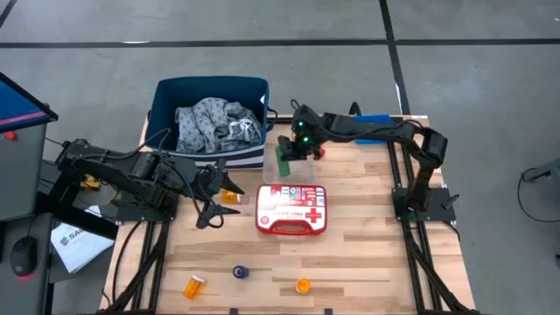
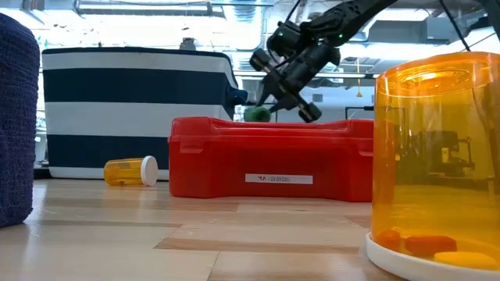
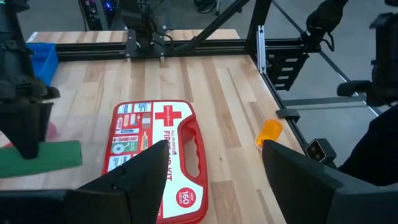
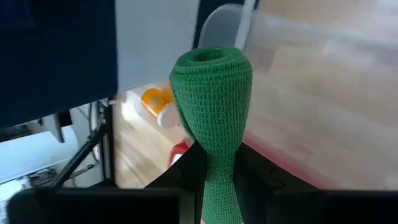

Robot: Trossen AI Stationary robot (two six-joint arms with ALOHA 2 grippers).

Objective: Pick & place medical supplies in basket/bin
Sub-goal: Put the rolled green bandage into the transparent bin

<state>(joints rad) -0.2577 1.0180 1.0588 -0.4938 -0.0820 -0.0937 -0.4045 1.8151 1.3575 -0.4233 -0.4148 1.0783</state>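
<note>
Counter (image 1: 350, 254): pale wood planks, grey floor around.
Right end effector (image 1: 289, 157): clamped on green roll (image 4: 211, 93), beside basket (image 1: 166, 96).
Left end effector (image 1: 210, 197): fingers spread, near orange pill bottle (image 1: 230, 197).

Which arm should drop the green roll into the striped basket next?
The right. Its gripper is already shut on the green roll, lifted beside the basket. The left gripper is open and empty, raised near the first-aid case.
</note>
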